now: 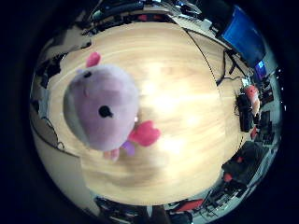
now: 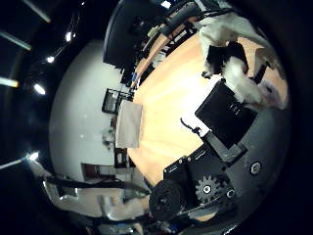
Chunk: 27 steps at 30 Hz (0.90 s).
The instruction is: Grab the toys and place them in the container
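Observation:
A lavender plush toy point(image 1: 101, 107) with pink frills and a black eye fills much of the right little finger side palm view, close to the palm and well above the wooden table point(image 1: 187, 65). In the right thumb side palm view my hand point(image 2: 227, 110) shows as black and white fingers point(image 2: 227, 47) curled round a pale lavender patch of the toy point(image 2: 266, 90). A blue container point(image 1: 245, 34) stands beyond the table's far edge. A small red and pink toy point(image 1: 250, 94) lies at the table's edge, away from the hand.
The wooden table top point(image 2: 176, 93) also shows in the right thumb side palm view. Dark equipment point(image 1: 245, 112) sits at the table's edge by the small toy. Chairs and desks point(image 2: 132, 44) stand in the room around.

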Motion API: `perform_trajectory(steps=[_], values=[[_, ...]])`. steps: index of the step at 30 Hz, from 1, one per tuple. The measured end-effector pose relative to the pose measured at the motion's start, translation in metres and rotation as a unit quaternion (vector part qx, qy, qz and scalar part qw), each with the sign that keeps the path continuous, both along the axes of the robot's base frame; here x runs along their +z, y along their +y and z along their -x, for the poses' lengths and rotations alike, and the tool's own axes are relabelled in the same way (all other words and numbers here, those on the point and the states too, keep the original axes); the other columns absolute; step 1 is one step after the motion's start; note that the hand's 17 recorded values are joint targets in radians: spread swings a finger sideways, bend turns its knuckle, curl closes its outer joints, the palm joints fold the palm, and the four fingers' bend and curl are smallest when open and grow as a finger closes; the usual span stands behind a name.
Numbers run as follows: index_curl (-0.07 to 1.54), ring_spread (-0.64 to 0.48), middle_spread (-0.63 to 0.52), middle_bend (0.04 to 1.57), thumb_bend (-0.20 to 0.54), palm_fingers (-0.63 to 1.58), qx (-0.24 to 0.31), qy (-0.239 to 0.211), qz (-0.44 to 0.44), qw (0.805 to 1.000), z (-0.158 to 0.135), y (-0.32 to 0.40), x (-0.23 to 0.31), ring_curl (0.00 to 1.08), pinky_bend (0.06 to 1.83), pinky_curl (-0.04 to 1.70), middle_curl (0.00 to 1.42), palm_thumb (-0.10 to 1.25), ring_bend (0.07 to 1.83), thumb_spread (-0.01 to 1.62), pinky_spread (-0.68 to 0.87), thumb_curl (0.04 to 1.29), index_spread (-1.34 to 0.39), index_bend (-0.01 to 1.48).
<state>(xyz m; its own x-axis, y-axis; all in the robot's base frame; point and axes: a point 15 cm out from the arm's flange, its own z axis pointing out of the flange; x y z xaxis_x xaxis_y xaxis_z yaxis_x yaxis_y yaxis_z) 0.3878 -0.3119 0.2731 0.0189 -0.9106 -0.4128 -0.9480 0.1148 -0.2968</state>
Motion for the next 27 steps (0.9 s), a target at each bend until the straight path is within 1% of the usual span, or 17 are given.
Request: perform_trajectory(steps=[3,6,14,15,16,17,18,19,20,21,22,23,25,27], values=[[0.98,-0.31,-0.47,1.12,0.051,0.86,0.003,0.001,-0.003,1.0,0.0,0.003,0.003,0.75,1.74,0.5,1.15,1.03,1.47,1.02,-0.2,0.8,-0.41,1.11],[0.99,-0.31,-0.46,1.12,0.042,0.85,0.008,-0.007,-0.001,1.0,-0.002,0.005,0.017,0.76,1.74,0.51,1.16,1.04,1.47,1.02,-0.19,0.82,-0.4,1.11],[1.02,-0.3,-0.45,1.12,0.022,0.83,0.017,-0.048,0.004,0.999,-0.006,0.024,0.071,0.8,1.74,0.54,1.2,1.05,1.47,1.02,-0.19,0.85,-0.38,1.12],[1.02,-0.3,-0.45,1.11,-0.009,0.83,0.016,-0.049,0.005,0.999,-0.006,0.025,0.073,0.8,1.73,0.54,1.2,1.01,1.47,1.02,-0.2,0.84,-0.39,1.12],[1.02,-0.29,-0.44,1.11,-0.039,0.81,0.017,-0.049,0.005,0.999,-0.007,0.026,0.074,0.8,1.73,0.54,1.2,0.96,1.47,1.01,-0.21,0.83,-0.38,1.08],[1.02,-0.29,-0.44,1.11,-0.045,0.81,0.017,-0.049,0.005,0.999,-0.007,0.026,0.075,0.81,1.73,0.54,1.2,0.94,1.47,1.0,-0.22,0.82,-0.39,1.07],[1.01,-0.29,-0.44,1.08,-0.066,0.76,0.016,-0.045,0.006,0.999,-0.008,0.026,0.074,0.8,1.7,0.53,1.19,0.88,1.48,0.98,-0.26,0.8,-0.39,1.0],[0.99,-0.29,-0.44,1.03,-0.076,0.67,0.017,-0.039,0.007,0.999,-0.007,0.027,0.074,0.78,1.66,0.52,1.15,0.82,1.48,0.97,-0.36,0.77,-0.4,0.89],[0.97,-0.31,-0.45,0.95,-0.085,0.52,0.02,-0.029,0.006,0.999,-0.006,0.03,0.07,0.76,1.62,0.5,1.11,0.76,1.45,0.96,-0.42,0.75,-0.42,0.8],[0.97,-0.31,-0.45,0.95,-0.085,0.52,0.025,-0.014,0.009,1.0,-0.002,0.031,0.066,0.76,1.62,0.5,1.11,0.76,1.45,0.96,-0.42,0.75,-0.42,0.8],[0.92,-0.33,-0.46,0.85,-0.07,0.36,0.03,0.001,0.014,0.999,0.002,0.032,0.061,0.74,1.61,0.48,1.05,0.69,1.42,0.96,-0.45,0.7,-0.44,0.66],[0.88,-0.35,-0.46,0.82,-0.066,0.3,0.035,0.016,0.021,0.999,0.005,0.032,0.057,0.71,1.58,0.46,1.02,0.66,1.39,0.96,-0.45,0.68,-0.46,0.58],[0.84,-0.36,-0.47,0.77,-0.056,0.3,0.04,0.035,0.03,0.998,0.008,0.034,0.051,0.68,1.56,0.44,0.98,0.64,1.37,0.96,-0.45,0.66,-0.48,0.52],[0.79,-0.37,-0.49,0.72,-0.045,0.32,0.04,0.039,0.029,0.998,0.008,0.033,0.047,0.65,1.55,0.41,0.94,0.61,1.35,0.96,-0.46,0.63,-0.51,0.45]])
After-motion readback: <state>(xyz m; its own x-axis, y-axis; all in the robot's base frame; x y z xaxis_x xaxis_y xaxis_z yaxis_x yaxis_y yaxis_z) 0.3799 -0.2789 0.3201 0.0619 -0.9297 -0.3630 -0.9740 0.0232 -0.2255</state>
